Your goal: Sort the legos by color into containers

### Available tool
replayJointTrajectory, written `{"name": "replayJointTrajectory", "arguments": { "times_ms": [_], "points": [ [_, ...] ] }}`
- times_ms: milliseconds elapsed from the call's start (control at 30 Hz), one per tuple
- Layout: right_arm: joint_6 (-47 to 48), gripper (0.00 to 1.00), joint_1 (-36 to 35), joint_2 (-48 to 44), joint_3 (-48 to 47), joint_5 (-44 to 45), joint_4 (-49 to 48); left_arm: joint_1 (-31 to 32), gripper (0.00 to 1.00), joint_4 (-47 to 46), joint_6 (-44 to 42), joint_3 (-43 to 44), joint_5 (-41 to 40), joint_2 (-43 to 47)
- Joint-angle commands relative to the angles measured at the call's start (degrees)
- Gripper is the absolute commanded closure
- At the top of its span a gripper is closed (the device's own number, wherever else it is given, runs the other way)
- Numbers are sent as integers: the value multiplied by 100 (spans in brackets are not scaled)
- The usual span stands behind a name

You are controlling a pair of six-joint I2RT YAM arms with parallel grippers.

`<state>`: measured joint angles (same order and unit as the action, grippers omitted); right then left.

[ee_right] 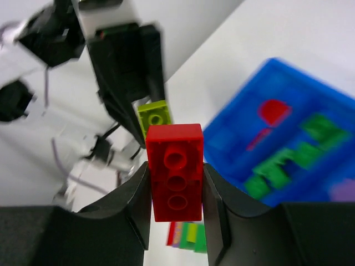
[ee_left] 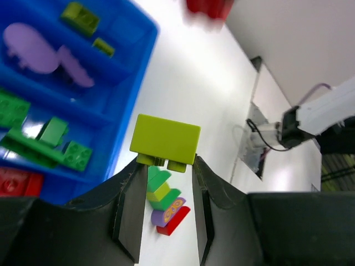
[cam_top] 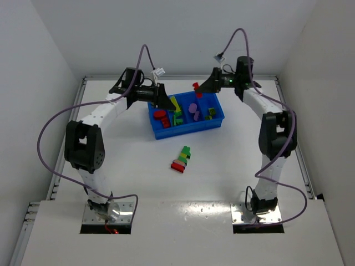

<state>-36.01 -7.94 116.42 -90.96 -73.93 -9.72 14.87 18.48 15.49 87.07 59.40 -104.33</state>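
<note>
The blue tray (cam_top: 164,133) sits mid-table with red, green and purple legos in its compartments. My left gripper (cam_top: 168,100) is shut on a yellow-green brick (ee_left: 165,138) above the tray's left part; the brick also shows in the top view (cam_top: 175,103). My right gripper (cam_top: 201,88) is shut on a red brick (ee_right: 176,172) held above the tray's far edge (cam_top: 196,87). A striped stack (cam_top: 181,159) of green, yellow, purple and red bricks lies on the table in front of the tray, also seen in the left wrist view (ee_left: 166,205).
White walls close in the table on three sides. Purple cables loop over both arms. In the left wrist view, the tray (ee_left: 148,34) holds purple pieces (ee_left: 33,47), green bricks (ee_left: 50,141) and a red brick (ee_left: 19,183).
</note>
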Motion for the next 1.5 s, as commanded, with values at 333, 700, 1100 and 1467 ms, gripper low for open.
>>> {"name": "replayJointTrajectory", "arguments": {
  "times_ms": [333,700,1100,1467],
  "points": [
    [2028,100,57,-383,-467,2075,2431,-98,100,323,-248,-243,-3572,1073],
    [1641,100,-1525,266,-800,3525,2264,-643,100,323,253,-480,-4533,1529],
    [1245,95,-2044,1303,-1469,4071,2176,-924,100,499,16,-375,-4455,1425],
    [1245,47,-2211,1682,-1794,3957,2176,-925,100,499,-37,-322,-4095,1266]
  ]
}}
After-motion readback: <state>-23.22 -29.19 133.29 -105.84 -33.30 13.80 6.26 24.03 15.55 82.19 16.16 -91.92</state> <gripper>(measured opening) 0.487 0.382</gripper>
